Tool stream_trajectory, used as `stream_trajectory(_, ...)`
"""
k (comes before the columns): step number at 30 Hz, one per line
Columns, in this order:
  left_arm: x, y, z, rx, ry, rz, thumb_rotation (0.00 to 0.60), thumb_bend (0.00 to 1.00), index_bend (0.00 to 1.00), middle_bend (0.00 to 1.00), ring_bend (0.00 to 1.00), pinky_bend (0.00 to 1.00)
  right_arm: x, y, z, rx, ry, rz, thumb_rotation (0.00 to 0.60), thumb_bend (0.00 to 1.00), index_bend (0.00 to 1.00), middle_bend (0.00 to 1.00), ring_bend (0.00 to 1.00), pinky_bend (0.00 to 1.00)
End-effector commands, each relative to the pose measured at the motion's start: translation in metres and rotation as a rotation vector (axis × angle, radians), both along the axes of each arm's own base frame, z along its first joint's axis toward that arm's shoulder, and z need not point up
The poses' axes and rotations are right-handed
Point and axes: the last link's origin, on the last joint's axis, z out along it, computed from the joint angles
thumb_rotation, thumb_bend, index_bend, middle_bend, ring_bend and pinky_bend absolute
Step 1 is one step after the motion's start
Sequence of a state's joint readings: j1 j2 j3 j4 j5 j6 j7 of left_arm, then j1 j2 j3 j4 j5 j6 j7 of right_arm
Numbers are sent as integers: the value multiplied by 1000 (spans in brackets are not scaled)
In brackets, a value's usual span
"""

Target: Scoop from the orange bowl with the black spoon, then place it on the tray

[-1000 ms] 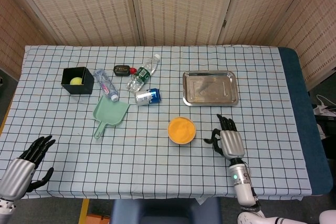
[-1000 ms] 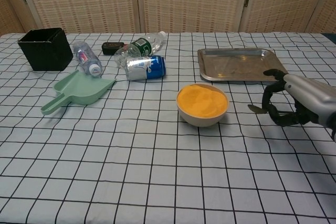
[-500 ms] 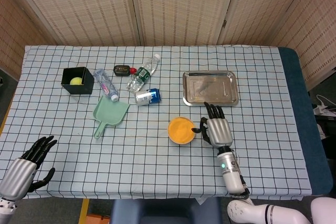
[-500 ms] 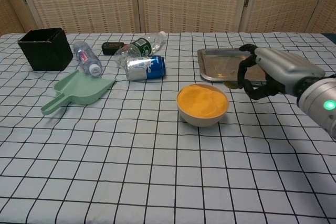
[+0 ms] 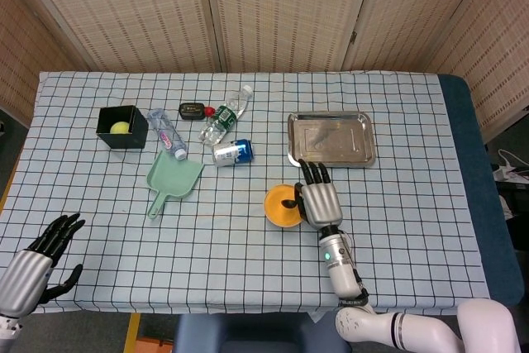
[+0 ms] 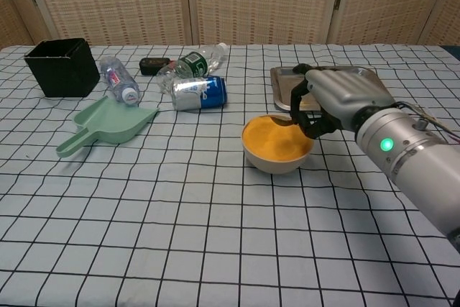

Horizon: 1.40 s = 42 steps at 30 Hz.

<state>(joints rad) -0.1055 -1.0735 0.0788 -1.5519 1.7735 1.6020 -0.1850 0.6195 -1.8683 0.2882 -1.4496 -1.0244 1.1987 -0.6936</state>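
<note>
From the head view, the right robot hand [image 5: 317,201] hangs over the right edge of the orange bowl [image 5: 283,206], which sits just right of the bench's middle, nearer the front edge. Its fingers are curled around a dark thing that dips into the orange filling; this looks like the black spoon [image 5: 289,202], though only a small part shows. The tray [image 5: 331,139] lies bare behind the bowl, toward the back right of the bench. My judgement: the spoon is already in hand and the scoop is just beginning; lifting out and setting the spoon on the tray are both left. The left robot hand [image 5: 37,255] hovers at the front left corner, fingers spread, holding nothing. No writing can be read from here.

From the chest view, the right robot hand [image 6: 332,98] grips the spoon [image 6: 290,119] with its thumb and fingers closed on it, the tip touching the far right part of the bowl's [image 6: 277,144] filling. The tray [image 6: 327,88] is just behind the hand. The left robot hand does not show here. A can [image 6: 198,93] lying on its side has blue and silver printing, and two bottles [image 6: 119,80] carry labels, but the lettering is too small to read.
</note>
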Motion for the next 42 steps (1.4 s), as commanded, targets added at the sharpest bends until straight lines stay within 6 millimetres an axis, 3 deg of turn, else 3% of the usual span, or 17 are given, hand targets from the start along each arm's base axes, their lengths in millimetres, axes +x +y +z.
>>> stream_trajectory(1,0,0,0,0,-4,-5,600,435,0,10,15,306,0,1,-4,11,15,0,600,468,432,0,0,0)
stream_trajectory(5,0,-1,0,1,-5,-7,600,435,0,10,21,308,0,1,-5,25,22,-1,600,467,323,0,0,0)
stream_trajectory(11,0,-1,2,7,-9,-9,600,435,0,10,21,309,3,5,4,3,-10,14,600,467,295,0,0,0)
stream_trajectory(20,-1,-1,2,12,-4,-5,600,434,0,9,20,309,-18,15,37,-25,-43,1,600,465,301,0,0,0)
stream_trajectory(28,1,1,-2,10,7,-5,600,436,0,10,21,309,-43,12,62,14,-105,-76,600,465,380,0,0,0)
stream_trajectory(36,0,4,-6,1,22,6,600,436,0,10,21,308,-75,16,53,58,-135,-133,600,430,447,0,0,0)
stream_trajectory(42,-1,5,-7,1,25,10,600,436,0,10,21,309,-82,9,51,75,-195,-172,600,430,458,0,0,0)
